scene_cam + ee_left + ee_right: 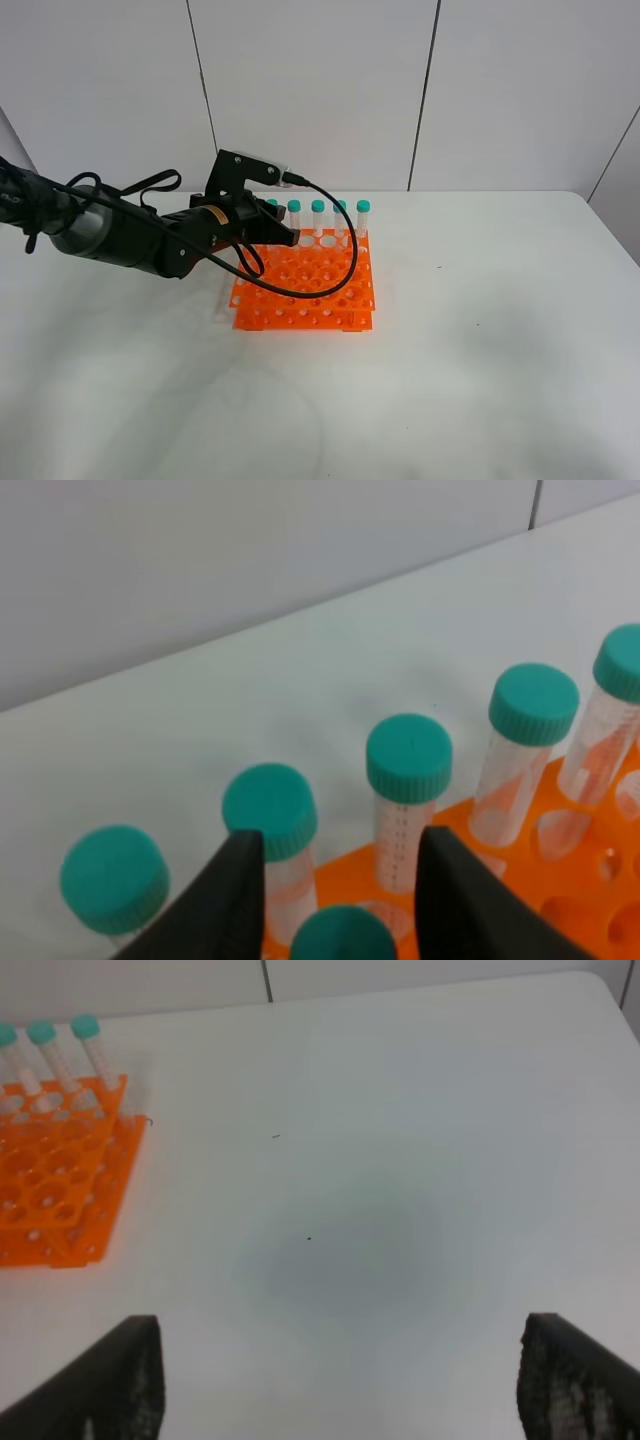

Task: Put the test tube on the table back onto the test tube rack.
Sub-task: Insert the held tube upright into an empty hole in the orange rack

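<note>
The test tube (340,938) shows only its teal cap, low between the two black fingers of my left gripper (340,840), which is shut on it. In the high view that gripper (285,238) hovers over the back left part of the orange test tube rack (310,290). Several other teal-capped tubes (318,215) stand upright in the rack's back row, just beyond the fingertips (245,845). My right gripper (340,1322) is open with nothing between its fingers, above bare white table (400,1210) to the right of the rack (60,1190).
The white table (480,330) stretches wide to the right and front of the rack. A black cable (340,270) loops from the left arm over the rack. A grey panelled wall (320,90) stands behind the table.
</note>
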Motion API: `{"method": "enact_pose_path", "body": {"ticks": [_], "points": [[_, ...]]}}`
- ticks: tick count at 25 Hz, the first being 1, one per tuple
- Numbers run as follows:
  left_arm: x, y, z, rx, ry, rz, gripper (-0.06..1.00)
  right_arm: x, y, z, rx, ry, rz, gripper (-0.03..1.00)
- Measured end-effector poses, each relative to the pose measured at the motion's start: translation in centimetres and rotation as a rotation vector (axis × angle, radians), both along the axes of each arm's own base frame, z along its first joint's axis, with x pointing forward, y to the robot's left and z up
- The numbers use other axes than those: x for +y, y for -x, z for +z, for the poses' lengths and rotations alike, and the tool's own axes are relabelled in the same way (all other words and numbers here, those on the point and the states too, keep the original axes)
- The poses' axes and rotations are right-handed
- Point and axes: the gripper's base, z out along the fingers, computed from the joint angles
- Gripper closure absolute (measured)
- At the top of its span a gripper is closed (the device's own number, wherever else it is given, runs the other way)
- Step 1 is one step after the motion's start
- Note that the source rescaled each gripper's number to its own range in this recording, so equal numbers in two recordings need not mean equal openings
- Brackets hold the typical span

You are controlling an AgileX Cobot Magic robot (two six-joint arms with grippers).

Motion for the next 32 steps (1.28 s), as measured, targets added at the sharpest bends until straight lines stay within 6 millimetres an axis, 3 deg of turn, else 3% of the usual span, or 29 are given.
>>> {"method": "enact_pose_path", "body": {"ticks": [10,19,23,28,32], "points": [[0.0,0.1,1.3,-0.030,0.015,0.001,0.75,0.0,0.0,0.0,0.000,0.000,0.000,0.04],[0.5,0.7,5.2,-0.055,0.039,-0.003,0.74,0.0,0.0,0.0,0.000,0.000,0.000,0.04],[1.8,1.0,6.9,-0.023,0.034,0.013,0.54,0.0,0.0,0.0,0.000,0.000,0.000,0.04],[4.6,1.4,9.9,-0.016,0.029,0.059,0.06,0.0,0.0,0.0,0.000,0.000,0.000,0.04],[7.3,1.8,11.5,0.016,0.019,0.111,-0.04,0.0,0.0,0.0,0.000,0.000,0.000,0.04]]}}
